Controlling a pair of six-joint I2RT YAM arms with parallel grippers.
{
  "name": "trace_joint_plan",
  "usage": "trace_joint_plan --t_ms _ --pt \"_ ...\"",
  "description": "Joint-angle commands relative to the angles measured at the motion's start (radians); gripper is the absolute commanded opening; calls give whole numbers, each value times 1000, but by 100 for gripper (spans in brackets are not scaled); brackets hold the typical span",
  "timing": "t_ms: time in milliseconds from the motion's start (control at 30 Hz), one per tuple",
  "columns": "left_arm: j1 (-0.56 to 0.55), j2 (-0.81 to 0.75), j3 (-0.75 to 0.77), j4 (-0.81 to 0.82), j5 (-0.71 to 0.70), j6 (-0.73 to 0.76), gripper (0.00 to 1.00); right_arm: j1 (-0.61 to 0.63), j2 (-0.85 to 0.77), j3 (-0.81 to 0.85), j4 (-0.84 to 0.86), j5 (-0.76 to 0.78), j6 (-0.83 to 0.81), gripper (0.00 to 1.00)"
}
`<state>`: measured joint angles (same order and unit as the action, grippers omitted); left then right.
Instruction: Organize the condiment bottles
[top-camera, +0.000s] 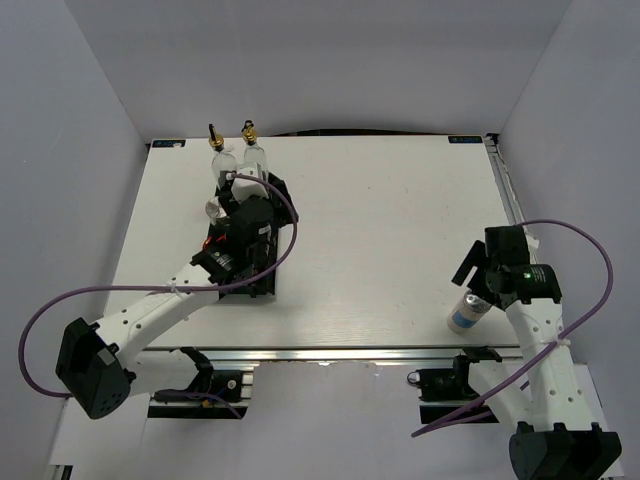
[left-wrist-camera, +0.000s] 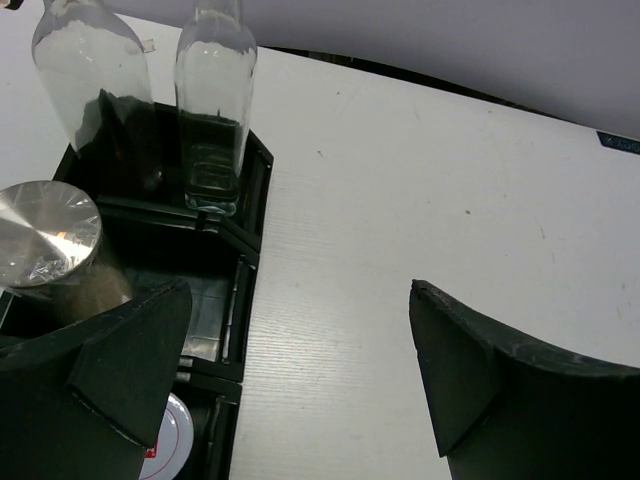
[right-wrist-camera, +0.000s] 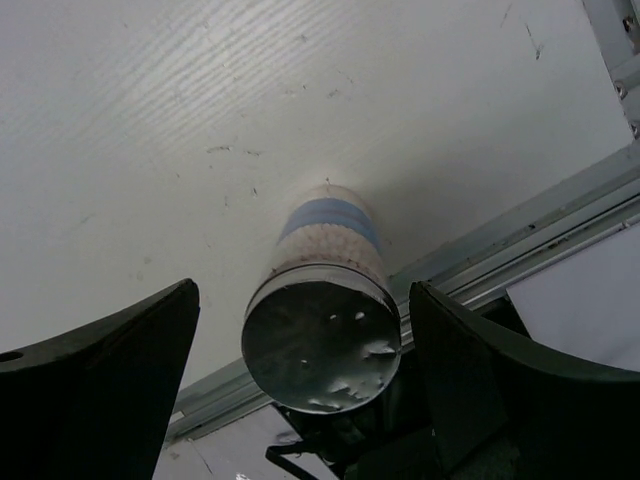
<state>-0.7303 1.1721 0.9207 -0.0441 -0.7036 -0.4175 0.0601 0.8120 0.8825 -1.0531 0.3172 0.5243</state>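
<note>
Right gripper (right-wrist-camera: 302, 295) was spread astride the blue-white shaker (right-wrist-camera: 322, 345); left gripper (left-wrist-camera: 300, 292) was spread above the black tray's (left-wrist-camera: 246, 262) edge.

No legible text in any view.

- Blue-white shaker (right-wrist-camera: 328, 250), right wrist view: blue band and a fine pattern on the label, no letters I can make out.
- Blue sticker (top-camera: 168, 144) at the table's far left corner: print too small to read.
- White-and-red lid (left-wrist-camera: 172, 440), bottom edge of the left wrist view: red marks, mostly hidden, unreadable.
</note>
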Motion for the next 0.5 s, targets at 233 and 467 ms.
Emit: trace_joint_plan --t_ms 233,467 --pt "5 -57 -60 38 -54 48 98 0 10 -7 -125 -52 -3 80" --pt "3 -55 -77 78 -69 45 98 0 36 44 -134 -36 -50 35"
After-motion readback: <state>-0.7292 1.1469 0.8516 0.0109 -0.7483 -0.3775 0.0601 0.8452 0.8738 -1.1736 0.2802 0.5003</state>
